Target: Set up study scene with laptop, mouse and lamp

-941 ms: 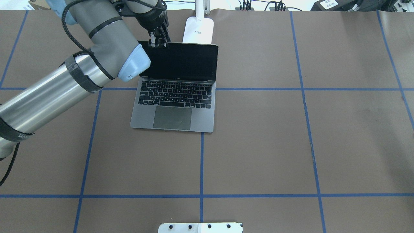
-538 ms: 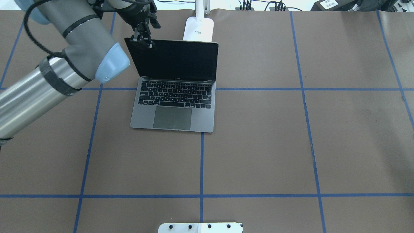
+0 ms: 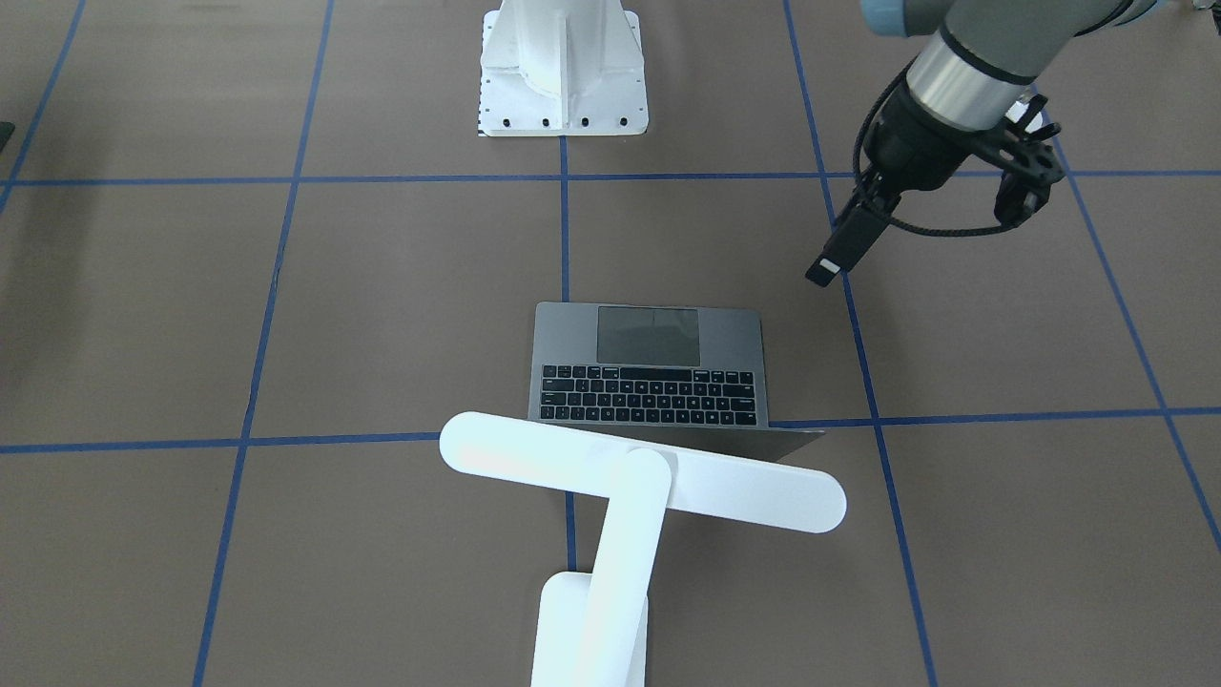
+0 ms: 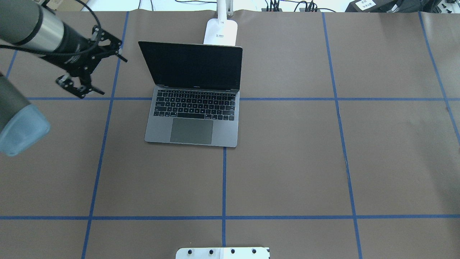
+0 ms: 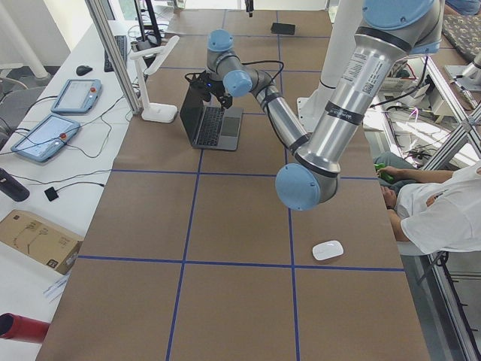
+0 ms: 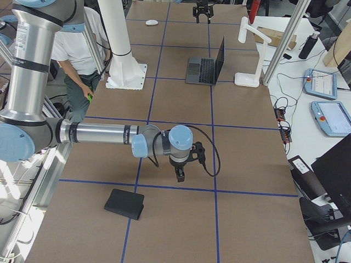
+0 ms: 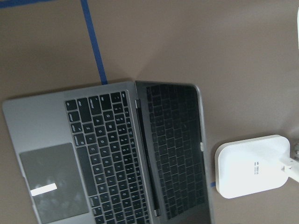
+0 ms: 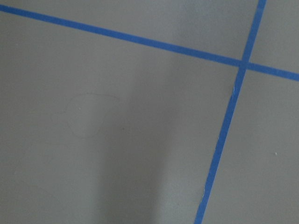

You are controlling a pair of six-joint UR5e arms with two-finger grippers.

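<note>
The dark-grey laptop (image 4: 194, 108) stands open on the table, screen black; it also shows in the front view (image 3: 649, 367) and the left wrist view (image 7: 107, 154). The white lamp (image 3: 639, 477) stands just behind the lid, its base (image 4: 220, 32) at the far edge. My left gripper (image 4: 113, 76) is open and empty, off the lid's left side, apart from it; it is also in the front view (image 3: 916, 246). The white mouse (image 5: 328, 250) lies far away on my left side of the table. My right gripper (image 6: 181, 172) hovers over bare table; it is open.
A white bolted pedestal (image 3: 563, 67) stands at the robot's edge of the table. A flat black mat (image 6: 125, 204) lies near my right arm. Blue tape lines grid the brown table. A seated person (image 5: 440, 214) is beside the table.
My left gripper was at the top edge of the laptop lid, slid to its left corner, then let go and moved away to the left. The lid stays open.
</note>
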